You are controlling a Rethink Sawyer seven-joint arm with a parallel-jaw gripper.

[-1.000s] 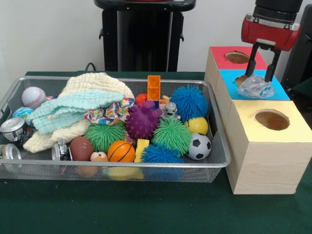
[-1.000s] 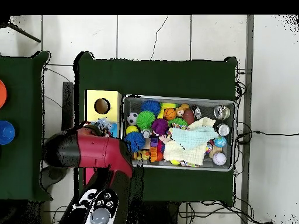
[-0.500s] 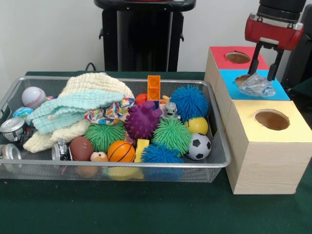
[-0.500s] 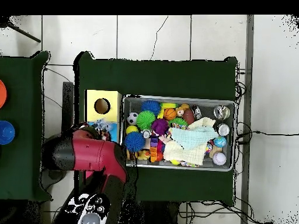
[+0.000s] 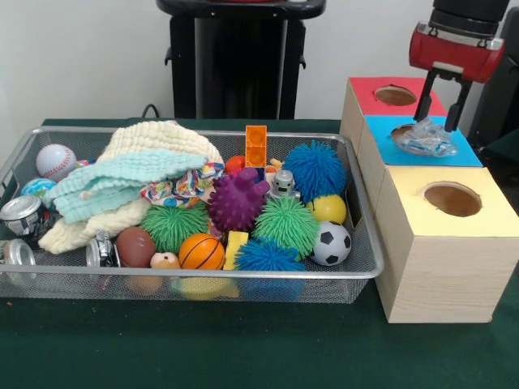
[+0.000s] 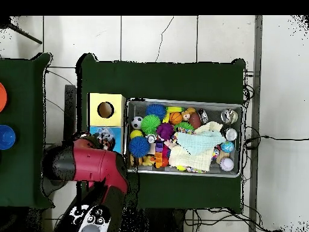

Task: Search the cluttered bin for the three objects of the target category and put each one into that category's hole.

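A crumpled clear plastic piece lies on the blue box top, over its hole. My gripper hangs just above it, open, with one finger on either side of the plastic's top and no hold on it. In the overhead view the red arm covers the gripper, and the plastic piece shows on the blue box. The wire bin to the left holds spiky balls, sports balls, cans and cloths.
A red box top with a hole lies behind the blue one, and a yellow box with a hole stands in front. An orange block stands upright in the bin. The black pedestal is behind the bin.
The gripper has let go of the plastic piece and risen slightly. The plastic has shifted slightly on the blue top, over the hole.
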